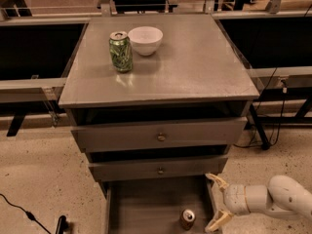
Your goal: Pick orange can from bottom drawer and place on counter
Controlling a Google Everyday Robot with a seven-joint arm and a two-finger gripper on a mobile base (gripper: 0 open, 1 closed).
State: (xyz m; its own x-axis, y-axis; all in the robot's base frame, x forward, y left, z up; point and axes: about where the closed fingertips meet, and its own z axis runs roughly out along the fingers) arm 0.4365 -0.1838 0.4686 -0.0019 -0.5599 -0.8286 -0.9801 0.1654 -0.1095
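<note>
The orange can (187, 219) stands upright in the open bottom drawer (141, 204), near its front right. My gripper (215, 202) is open, at the drawer's right edge, just right of the can and not touching it. Its pale fingertips (214, 179) spread apart, one above and one below. The white arm reaches in from the lower right. The counter (195, 67) is the grey top of the cabinet.
A green patterned can (120, 51) and a white bowl (145, 39) stand at the back left of the counter. Two upper drawers with brass knobs (160, 137) are slightly open. A black cable (24, 211) lies on the speckled floor at left. Dark shelving flanks the cabinet.
</note>
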